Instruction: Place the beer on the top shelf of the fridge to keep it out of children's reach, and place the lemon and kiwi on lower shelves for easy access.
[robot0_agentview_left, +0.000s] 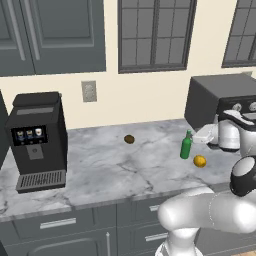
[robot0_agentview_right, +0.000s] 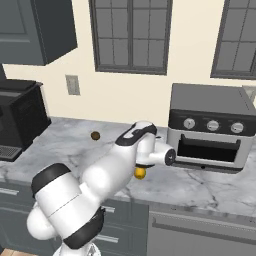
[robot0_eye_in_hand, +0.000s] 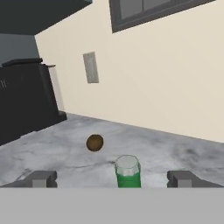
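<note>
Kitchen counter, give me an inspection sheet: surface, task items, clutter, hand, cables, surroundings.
Surface: grey-veined marble counter over dark grey drawers.
Job's things: slim green glass beer bottle upright; round yellow-orange lemon beside it; brown oval kiwi apart, further left.
Clutter: black coffee machine at left; grey toaster oven with knobs at right.
Hand: two-finger hand open, the bottle's top between its fingertips, nothing gripped.
Cables: nothing seen.
Surroundings: cream wall, grey wall outlet, dark-framed windows, dark upper cabinets.
</note>
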